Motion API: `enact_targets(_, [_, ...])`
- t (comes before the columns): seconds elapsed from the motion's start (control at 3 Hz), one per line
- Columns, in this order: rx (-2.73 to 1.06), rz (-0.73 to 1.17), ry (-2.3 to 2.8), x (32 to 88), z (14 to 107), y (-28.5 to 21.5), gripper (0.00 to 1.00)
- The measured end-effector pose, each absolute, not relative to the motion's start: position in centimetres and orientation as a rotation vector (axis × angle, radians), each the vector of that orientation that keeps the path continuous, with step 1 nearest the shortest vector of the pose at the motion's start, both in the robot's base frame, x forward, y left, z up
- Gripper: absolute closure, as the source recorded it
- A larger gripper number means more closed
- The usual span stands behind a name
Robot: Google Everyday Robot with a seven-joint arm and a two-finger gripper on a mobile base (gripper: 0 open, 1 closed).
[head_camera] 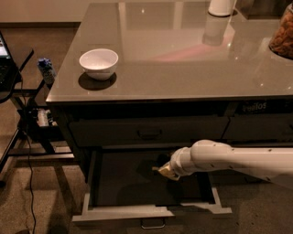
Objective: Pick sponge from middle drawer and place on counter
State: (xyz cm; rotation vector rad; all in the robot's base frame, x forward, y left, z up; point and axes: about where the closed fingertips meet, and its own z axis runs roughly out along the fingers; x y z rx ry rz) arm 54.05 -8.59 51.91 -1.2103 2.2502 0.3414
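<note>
My white arm reaches from the right into the open middle drawer (137,214), a wide shallow drawer with a dark floor and a grey front panel. The gripper (163,171) is low over the drawer floor, near its middle and toward the back. A small yellowish patch with a dark edge (165,174) shows right at the gripper's tip. I cannot tell whether this is the sponge or part of the gripper. No sponge shows anywhere else in the drawer. The glossy grey-beige counter (183,73) lies above the drawer.
A white bowl (98,63) stands on the counter's left part. A white cylinder (221,6) stands at the back and a brown object (283,36) at the right edge. The top drawer (149,132) is closed. A dark side table with cables (18,91) stands to the left.
</note>
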Motion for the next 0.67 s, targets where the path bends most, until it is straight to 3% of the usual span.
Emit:
enact_targets(0.33, [-1.190,0.226,2.257,53.61,57.64,-11.03,1.00])
enact_targets(0.67, [-1.190,0.226,2.257,53.60,57.65,-11.03,1.00])
